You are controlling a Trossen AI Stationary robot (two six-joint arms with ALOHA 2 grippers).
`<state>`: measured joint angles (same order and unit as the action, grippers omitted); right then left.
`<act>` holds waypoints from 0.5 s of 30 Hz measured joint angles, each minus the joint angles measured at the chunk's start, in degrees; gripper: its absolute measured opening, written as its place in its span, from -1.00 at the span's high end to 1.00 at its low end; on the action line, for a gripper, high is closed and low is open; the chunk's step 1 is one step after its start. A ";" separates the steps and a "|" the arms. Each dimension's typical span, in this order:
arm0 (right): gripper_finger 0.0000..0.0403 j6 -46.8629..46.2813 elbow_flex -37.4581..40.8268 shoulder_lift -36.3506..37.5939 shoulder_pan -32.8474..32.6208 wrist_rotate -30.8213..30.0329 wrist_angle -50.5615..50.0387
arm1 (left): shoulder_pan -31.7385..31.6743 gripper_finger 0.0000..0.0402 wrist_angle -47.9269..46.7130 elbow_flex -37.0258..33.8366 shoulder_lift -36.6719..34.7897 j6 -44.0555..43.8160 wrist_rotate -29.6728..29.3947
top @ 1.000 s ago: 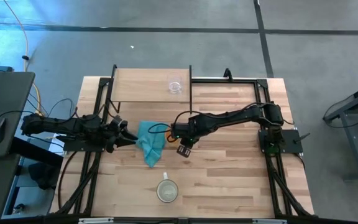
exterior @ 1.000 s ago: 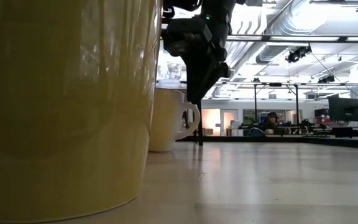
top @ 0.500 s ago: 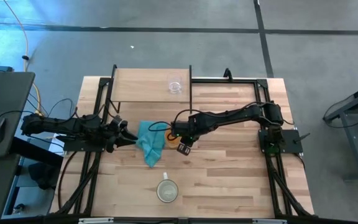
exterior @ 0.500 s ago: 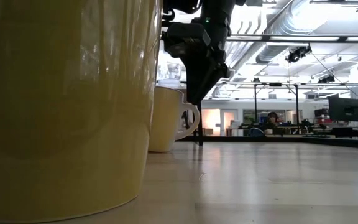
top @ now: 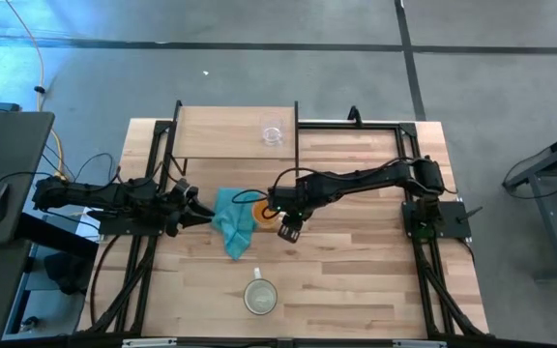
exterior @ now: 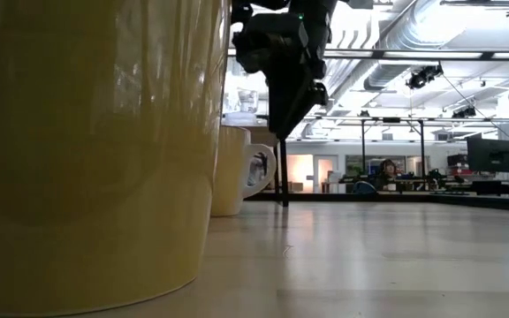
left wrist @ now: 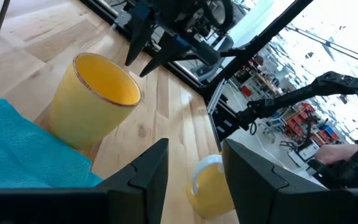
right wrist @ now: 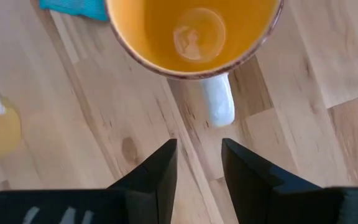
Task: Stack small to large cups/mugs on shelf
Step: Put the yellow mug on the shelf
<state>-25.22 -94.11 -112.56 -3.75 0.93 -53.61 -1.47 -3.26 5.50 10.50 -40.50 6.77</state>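
The orange mug [right wrist: 194,31] stands upright on the plank table beside the teal cloth [top: 232,220], its pale handle [right wrist: 219,102] toward my right gripper [right wrist: 197,168]. That gripper hovers open just above the handle, pointing steeply down, and touches nothing. The cream mug [top: 260,296] stands near the table's front edge and fills the low view's left [exterior: 95,150]. The clear glass cup [top: 273,134] stands on the shelf [top: 220,135] at the far edge. My left gripper [left wrist: 194,174] waits open at the table's left, by the cloth.
The teal cloth [left wrist: 23,149] lies crumpled between my two grippers, against the orange mug's left side. Black frame rails run along the table's left and right sides and its far edge. Bare planks lie to the right of the cream mug.
In the low view my right gripper's fingers, which stood across the orange mug's handle, have drawn up a little and now end above it. The mug stays on the table, and more of it shows in the high view.
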 joint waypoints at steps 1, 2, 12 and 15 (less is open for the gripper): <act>0.41 0.67 0.00 0.07 0.00 -0.06 0.03 | 0.01 0.31 -0.01 0.00 0.00 0.01 0.02; 0.41 1.48 0.00 0.10 0.00 -0.08 0.02 | 0.01 0.31 0.00 0.00 0.00 0.01 0.02; 0.41 13.95 0.00 0.08 0.18 -2.32 2.91 | 0.01 0.31 -0.39 0.00 0.00 0.17 0.02; 0.41 13.89 0.08 0.08 0.66 -2.23 3.07 | 0.01 0.31 -0.41 0.02 0.00 0.17 0.02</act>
<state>-11.33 -94.02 -112.49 -3.08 -1.30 -50.54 -1.45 -3.66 5.52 10.50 -40.34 6.79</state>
